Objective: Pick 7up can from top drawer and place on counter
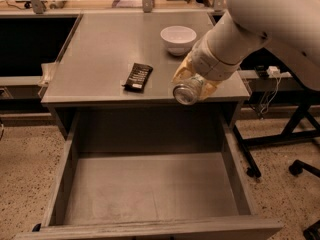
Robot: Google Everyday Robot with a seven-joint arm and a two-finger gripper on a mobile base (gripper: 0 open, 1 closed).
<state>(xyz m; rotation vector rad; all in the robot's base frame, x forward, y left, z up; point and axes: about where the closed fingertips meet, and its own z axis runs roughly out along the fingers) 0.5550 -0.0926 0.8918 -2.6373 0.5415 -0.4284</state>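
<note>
Nearest the camera, the wide, shallow grey metal top drawer (150,194) stands pulled fully out, its flat bottom bare between low side walls. Tan speckled floor (22,159) shows on either side of it.

Above the drawer's back right part, the small silver-white aluminium 7up can (186,94) lies on its side in the air, one round end turned towards the camera. The tan-fingered end effector (191,85) is pinching it, with fingers wrapped over its upper side. It sits at the end of a thick white robot arm (260,19) that comes in from the upper right. Can and end effector are at the thin front edge of the flat grey cabinet-top surface (100,44), right of its middle. Whether the can touches that edge cannot be told.

Farther back on the surface, a flat black snack packet (138,77) lies left of the can, near the front edge. Beyond it, a round white bowl (178,38) stands upright towards the rear right, just beside the arm.
</note>
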